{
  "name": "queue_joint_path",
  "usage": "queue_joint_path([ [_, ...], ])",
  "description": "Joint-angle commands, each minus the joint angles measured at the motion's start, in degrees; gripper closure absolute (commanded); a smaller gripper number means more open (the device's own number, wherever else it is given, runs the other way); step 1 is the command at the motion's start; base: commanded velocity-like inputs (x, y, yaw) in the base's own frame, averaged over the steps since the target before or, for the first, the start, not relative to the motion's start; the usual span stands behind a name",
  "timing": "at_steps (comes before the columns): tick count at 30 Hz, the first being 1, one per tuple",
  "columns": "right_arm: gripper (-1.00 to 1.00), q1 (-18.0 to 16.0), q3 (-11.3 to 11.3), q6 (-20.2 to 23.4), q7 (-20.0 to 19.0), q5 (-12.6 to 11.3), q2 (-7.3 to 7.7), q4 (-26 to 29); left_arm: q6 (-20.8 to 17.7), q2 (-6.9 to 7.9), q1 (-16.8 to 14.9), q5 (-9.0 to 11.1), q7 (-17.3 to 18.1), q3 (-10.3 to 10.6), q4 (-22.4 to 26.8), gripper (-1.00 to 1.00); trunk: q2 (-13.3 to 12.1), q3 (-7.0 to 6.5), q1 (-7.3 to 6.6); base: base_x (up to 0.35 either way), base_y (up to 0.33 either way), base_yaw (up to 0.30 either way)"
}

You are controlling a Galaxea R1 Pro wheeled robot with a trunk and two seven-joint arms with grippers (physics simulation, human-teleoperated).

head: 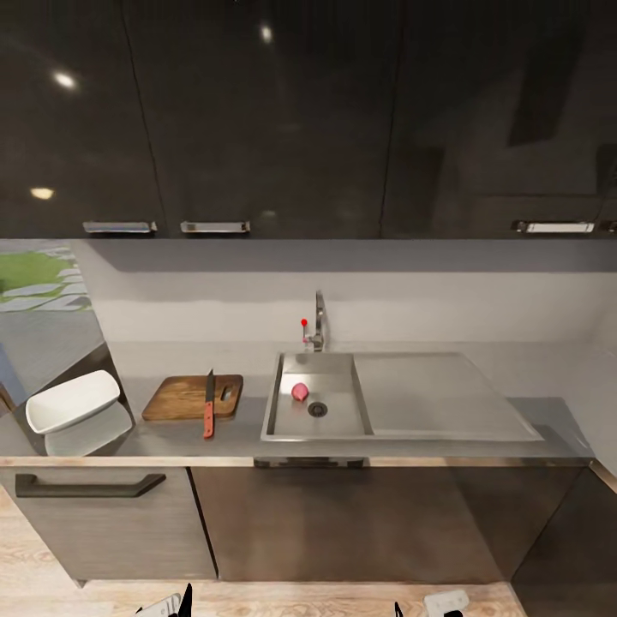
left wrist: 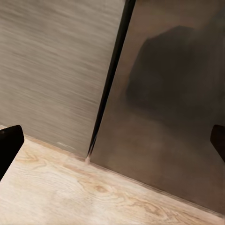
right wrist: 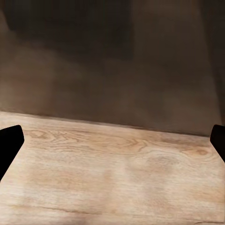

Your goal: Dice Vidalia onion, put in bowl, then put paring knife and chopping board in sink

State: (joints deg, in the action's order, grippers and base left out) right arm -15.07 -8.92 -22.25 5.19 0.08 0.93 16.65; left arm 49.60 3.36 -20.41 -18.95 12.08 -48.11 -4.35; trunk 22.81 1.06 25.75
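Note:
A small pinkish Vidalia onion (head: 299, 392) lies in the steel sink (head: 283, 420), just beside the round dark drain. To the sink's left the brown chopping board (head: 176, 398) rests on the grey countertop (head: 223, 437). The red-handled paring knife (head: 208, 404) lies across the board, its handle overhanging the near edge. The white bowl (head: 73, 400) sits at the counter's far left. My left gripper (left wrist: 112, 145) and right gripper (right wrist: 112, 145) hang low in front of the cabinets, both open and empty, with dark fingertips (left wrist: 8, 143) wide apart.
A chrome faucet (head: 318, 321) with a red dot stands behind the basin, and a flat drainboard (head: 446, 394) stretches to its right. Dark upper cabinets (head: 274, 120) hang above. Grey lower cabinet doors (left wrist: 51, 70) meet a pale wooden floor (right wrist: 112, 178).

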Motion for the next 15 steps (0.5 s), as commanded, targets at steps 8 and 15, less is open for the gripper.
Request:
queue_joint_path([
  [8, -1.0, -0.1, -0.5, -0.1, 0.3, 0.1, 0.18, -0.5, 0.2, 0.07, -0.1, -0.2, 0.2, -0.5, -0.2, -1.0, 0.1, 0.01, 0.04, 0.0, 0.0, 0.0],
  [15, -1.0, -0.1, -0.5, -0.2, 0.3, 0.2, 0.14, -1.2, -0.8, 0.07, -0.1, -0.2, 0.2, -0.5, -0.2, -1.0, 0.1, 0.0, 0.04, 0.0, 0.0, 0.0],
])
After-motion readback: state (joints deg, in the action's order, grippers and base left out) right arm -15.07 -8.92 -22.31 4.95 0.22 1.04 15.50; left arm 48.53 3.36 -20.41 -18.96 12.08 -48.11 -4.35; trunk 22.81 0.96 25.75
